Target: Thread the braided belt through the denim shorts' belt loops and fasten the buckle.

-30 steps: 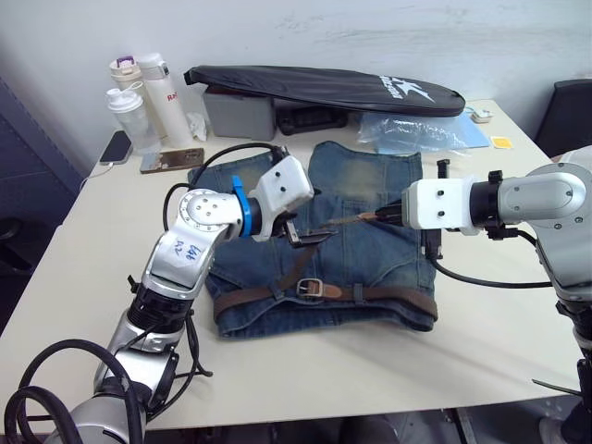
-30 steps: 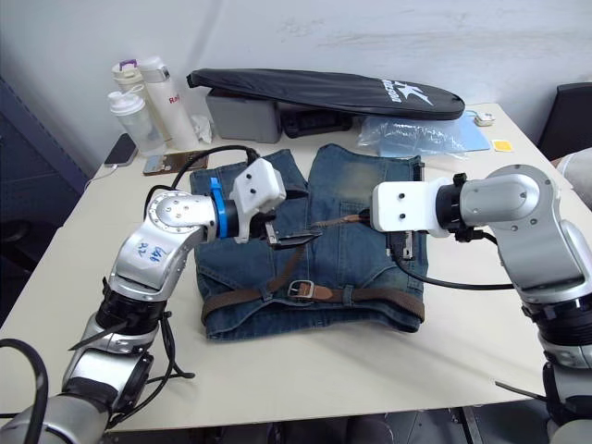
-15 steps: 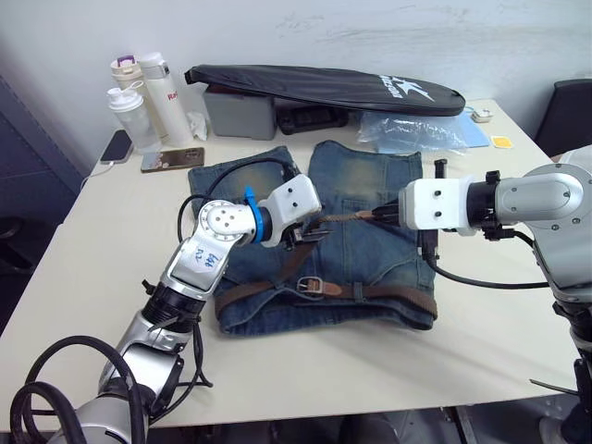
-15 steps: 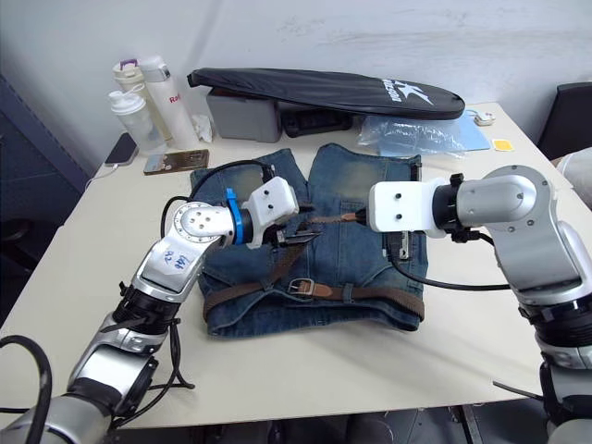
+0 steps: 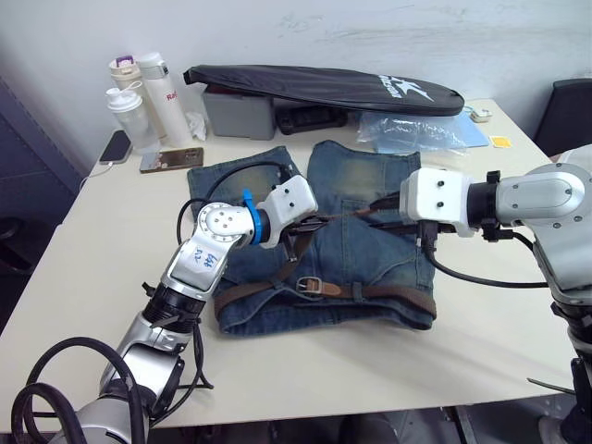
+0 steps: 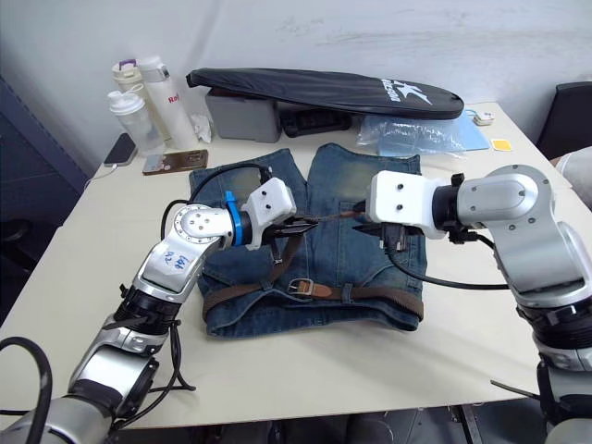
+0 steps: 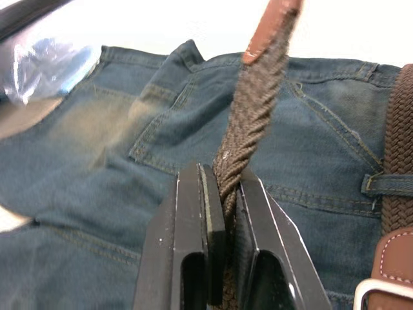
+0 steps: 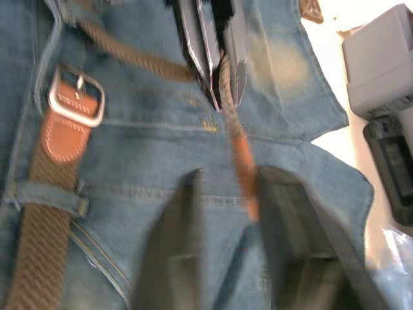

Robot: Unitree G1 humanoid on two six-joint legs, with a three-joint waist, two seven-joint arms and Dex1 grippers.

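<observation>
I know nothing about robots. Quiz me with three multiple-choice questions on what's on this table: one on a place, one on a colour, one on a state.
1. Where do the denim shorts lie?
A. flat on the table
B. inside the long black bag
C. on the floor

2. What colour is the buckle?
A. gold
B. silver
C. black

3. What is the left gripper doing?
A. hanging open
B. clamping the braided belt
C. holding a bottle

Answers:
1 A: the shorts are spread on the pale table.
2 B: the frame on the tan end is silver.
3 B: its black fingers pinch the braided belt, while the right gripper is open around the belt's tan tip.
</observation>
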